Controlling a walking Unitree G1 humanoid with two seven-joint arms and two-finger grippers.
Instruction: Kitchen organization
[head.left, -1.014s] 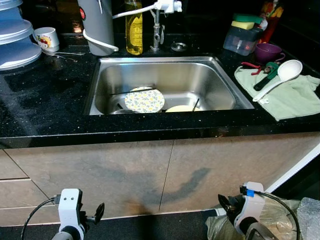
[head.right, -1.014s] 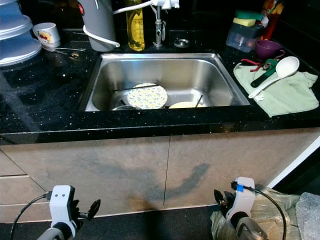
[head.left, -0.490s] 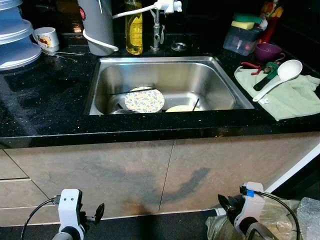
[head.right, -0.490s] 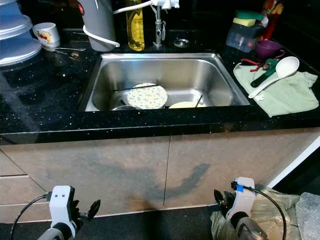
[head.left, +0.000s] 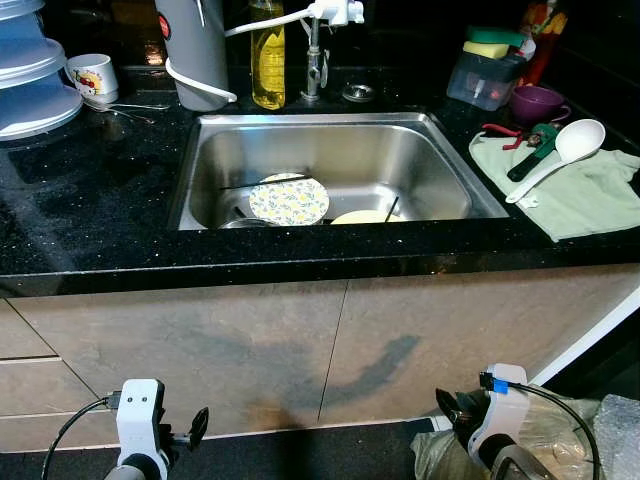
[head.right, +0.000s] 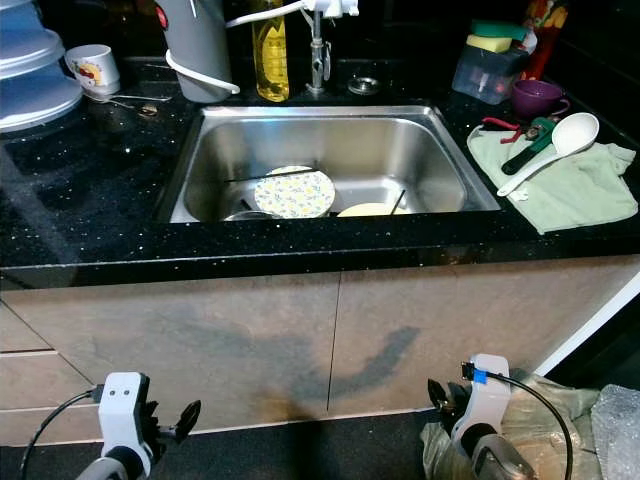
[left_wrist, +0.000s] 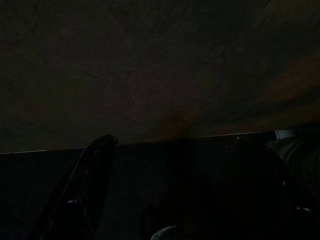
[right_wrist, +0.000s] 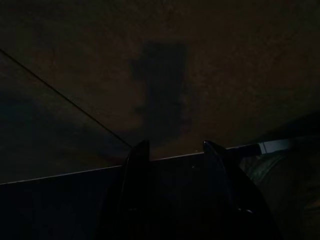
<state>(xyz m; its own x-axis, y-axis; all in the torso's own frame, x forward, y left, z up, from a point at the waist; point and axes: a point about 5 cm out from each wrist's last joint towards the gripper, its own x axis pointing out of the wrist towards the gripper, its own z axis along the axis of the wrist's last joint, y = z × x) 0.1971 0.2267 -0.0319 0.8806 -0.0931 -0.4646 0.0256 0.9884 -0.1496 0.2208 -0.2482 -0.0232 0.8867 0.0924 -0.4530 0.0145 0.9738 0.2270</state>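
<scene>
Two plates (head.left: 289, 200) in sink (head.left: 420, 150), tools idle

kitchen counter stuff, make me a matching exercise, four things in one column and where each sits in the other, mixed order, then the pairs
Things
1. floral plate
2. white ladle
3. purple cup
4. white mug

Places
A. on the green cloth, right of the sink
B. back left of the counter, by the stacked containers
C. inside the sink
D. back right of the counter, behind the green cloth

Pairs: 1-C, 2-A, 3-D, 4-B
</scene>
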